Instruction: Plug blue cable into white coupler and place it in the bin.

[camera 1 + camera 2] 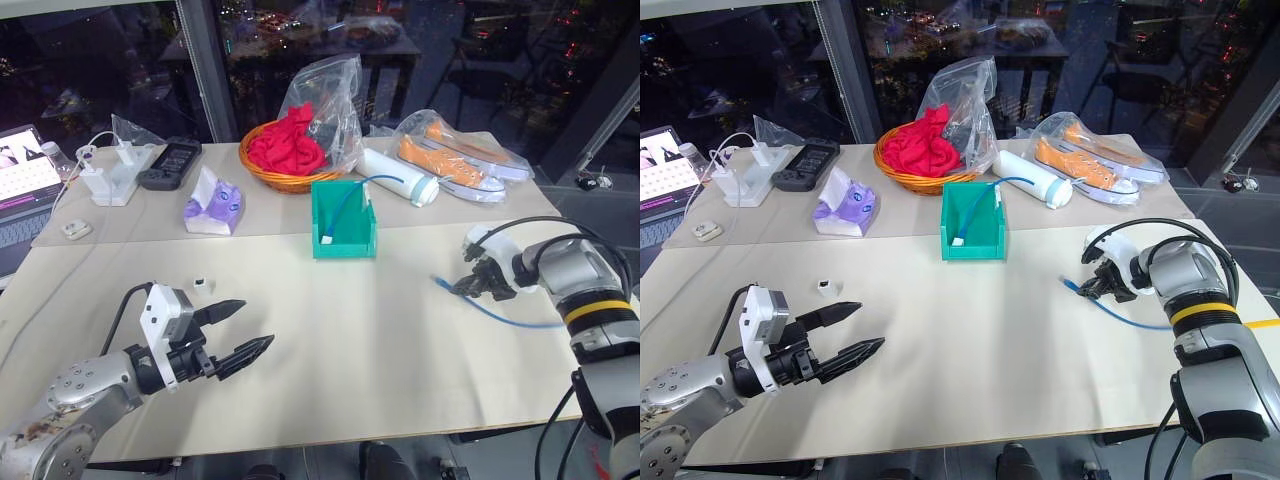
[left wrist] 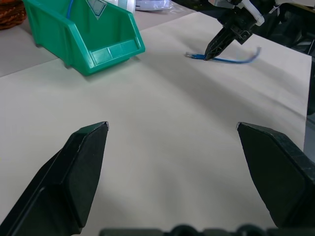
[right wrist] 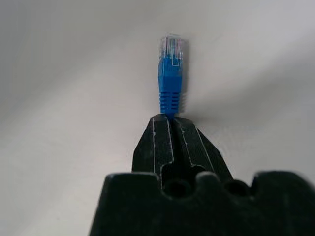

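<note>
Left end effector, nearest the head camera: fingers spread wide, grasping nothing, hovering just above the bare counter; white coupler lying on the counter near its upper finger, apart from it. Right end effector: clenched on the blue cable just behind its clear plug, which juts out beyond the fingertips close over the counter, remainder of the cable trailing back on the counter under the wrist. Bin: upright, beyond and between both end effectors, well apart from each, with another blue cable rising out of it.
</note>
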### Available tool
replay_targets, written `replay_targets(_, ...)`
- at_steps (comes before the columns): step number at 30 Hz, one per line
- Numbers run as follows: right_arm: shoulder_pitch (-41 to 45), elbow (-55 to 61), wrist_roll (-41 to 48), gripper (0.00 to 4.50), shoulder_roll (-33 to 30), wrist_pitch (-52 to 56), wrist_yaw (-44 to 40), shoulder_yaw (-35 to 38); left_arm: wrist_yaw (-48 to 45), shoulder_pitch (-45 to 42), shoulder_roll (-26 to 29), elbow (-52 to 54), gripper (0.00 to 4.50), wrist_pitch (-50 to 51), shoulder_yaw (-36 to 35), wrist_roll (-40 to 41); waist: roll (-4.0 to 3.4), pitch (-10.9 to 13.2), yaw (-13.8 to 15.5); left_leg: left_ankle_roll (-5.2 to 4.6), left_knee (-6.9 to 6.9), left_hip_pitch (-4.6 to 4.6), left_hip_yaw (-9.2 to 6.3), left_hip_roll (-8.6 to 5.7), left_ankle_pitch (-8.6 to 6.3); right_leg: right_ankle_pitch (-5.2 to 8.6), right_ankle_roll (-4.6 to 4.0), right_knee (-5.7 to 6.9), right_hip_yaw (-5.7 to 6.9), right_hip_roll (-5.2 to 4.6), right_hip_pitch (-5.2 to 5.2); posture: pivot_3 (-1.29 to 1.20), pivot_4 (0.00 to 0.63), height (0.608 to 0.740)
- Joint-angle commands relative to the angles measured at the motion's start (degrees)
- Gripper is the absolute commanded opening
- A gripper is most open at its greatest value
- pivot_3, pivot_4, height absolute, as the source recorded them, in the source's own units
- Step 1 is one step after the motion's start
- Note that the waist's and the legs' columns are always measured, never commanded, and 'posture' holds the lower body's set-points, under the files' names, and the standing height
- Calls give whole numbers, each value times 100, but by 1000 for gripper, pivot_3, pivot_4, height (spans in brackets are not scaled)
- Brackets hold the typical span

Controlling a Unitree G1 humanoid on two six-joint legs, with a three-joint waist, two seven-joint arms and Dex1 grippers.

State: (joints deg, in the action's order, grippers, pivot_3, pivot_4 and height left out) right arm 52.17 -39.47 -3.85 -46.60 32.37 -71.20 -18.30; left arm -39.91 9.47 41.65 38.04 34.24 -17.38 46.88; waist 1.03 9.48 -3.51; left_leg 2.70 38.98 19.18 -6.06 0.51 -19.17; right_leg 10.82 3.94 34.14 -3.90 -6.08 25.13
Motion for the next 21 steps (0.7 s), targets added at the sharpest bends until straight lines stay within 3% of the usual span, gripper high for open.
replay_targets(1, -309, 130, -23, 76, 41, -3, -300, -97, -10, -9, 6, 143, 4500, -126, -88, -41, 7, -5, -1, 0, 0, 0, 0, 0, 0, 0, 0, 0, 0, 0, 0, 0, 150, 723)
replay_targets(8, -543, 1340, 684, 76, 295, 254, -446, 548, -7, -33, -7, 86, 4500, -158, -98, -104, 11, -8, -66, 0, 0, -2, 0, 1, 0, 0, 0, 4, 0, 1, 0, 0, 150, 723)
replay_targets(12, -1131, 3258, 1224, 76, 475, 872, -537, 465, -24, -34, 14, 77, 4500, -155, -145, -102, 6, -4, -57, -1, 0, 1, 0, 0, 0, 0, -1, 18, -1, 1, 9, 0, 150, 723)
replay_targets(17, -1512, 4708, 1081, 76, 1128, 859, 58, -213, -142, -46, 127, 70, 4500, -111, -138, -117, 6, -4, -29, -1, 5, 2, -2, -1, -1, 0, 0, 51, -1, 1, 9, 0, 150, 723)
replay_targets(21, -1420, 4915, 500, 76, 1561, 471, 499, -1040, -330, -38, 288, 46, 4500, -72, -84, -150, 6, -4, -21, 3, 6, -1, -3, -2, 2, 0, -1, 61, -1, 1, 11, 0, 150, 723)
